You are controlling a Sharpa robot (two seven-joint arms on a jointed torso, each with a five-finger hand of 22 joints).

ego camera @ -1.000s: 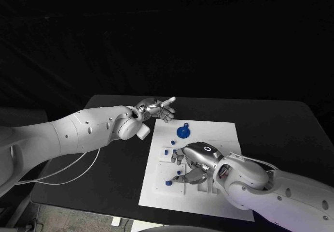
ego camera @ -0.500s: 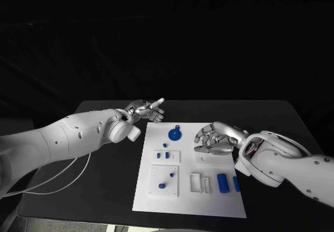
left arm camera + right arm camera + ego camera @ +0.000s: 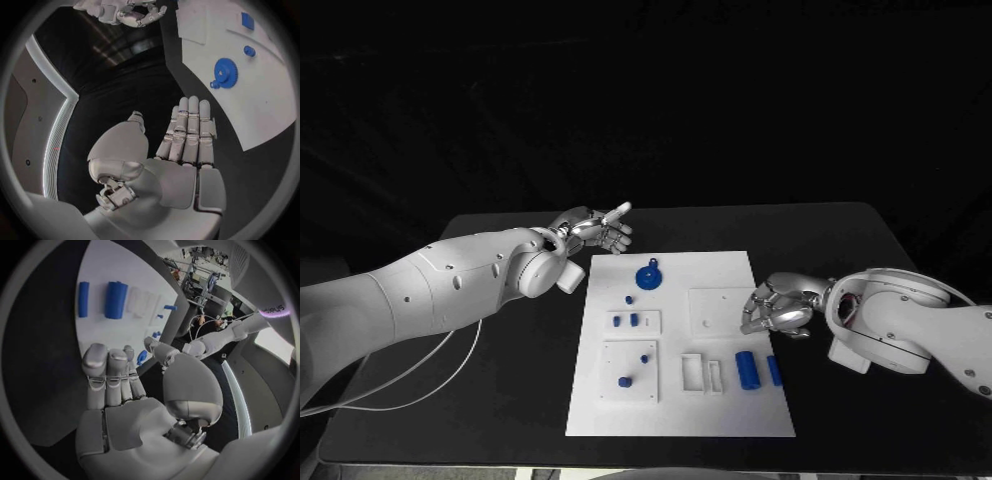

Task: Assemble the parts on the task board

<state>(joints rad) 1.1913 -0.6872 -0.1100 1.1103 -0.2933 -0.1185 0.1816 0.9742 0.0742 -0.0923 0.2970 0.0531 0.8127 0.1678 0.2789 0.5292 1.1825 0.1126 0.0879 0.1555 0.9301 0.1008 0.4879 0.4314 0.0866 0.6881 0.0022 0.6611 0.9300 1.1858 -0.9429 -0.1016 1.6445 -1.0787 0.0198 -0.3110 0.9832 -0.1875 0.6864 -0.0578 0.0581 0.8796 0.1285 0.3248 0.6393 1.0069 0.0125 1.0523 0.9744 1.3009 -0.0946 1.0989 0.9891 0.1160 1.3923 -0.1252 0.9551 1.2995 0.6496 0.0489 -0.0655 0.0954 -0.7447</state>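
White rectangular task board (image 3: 733, 415) sits centre frame on the black table (image 3: 862, 240) in the head view, long side running toward the bottom edge. Blue gear-shaped round part (image 3: 648, 275) lies near the board's upper left corner, a small blue peg (image 3: 630, 298) just below it. Two short blue pegs (image 3: 626, 321) stand in a small rectangular plate left of board centre. Lower left plate carries a small blue pin (image 3: 648, 355) and a round blue knob (image 3: 625, 381). Two blue cylinders (image 3: 757, 369) lie side by side at the board's lower right, just right of two white rectangular slots (image 3: 701, 373). Silver left hand (image 3: 596, 231) hovers off the board beyond its upper left corner, upper left of centre in the frame, fingers extended, one pointing up-right, nothing in it; left wrist view shows that hand (image 3: 187, 145) flat with fingers straight and together, empty, over the dark table beside the board edge, gear part (image 3: 225, 71) visible beyond the fingertips. Silver right hand (image 3: 783, 305) is at the board's right edge, mid-height in the frame, fingers curled inward, not touching any blue part; right wrist view shows that hand (image 3: 119, 390) with fingers extending out from the palm, grasping nothing, cylinders (image 3: 115, 300) well apart from it.
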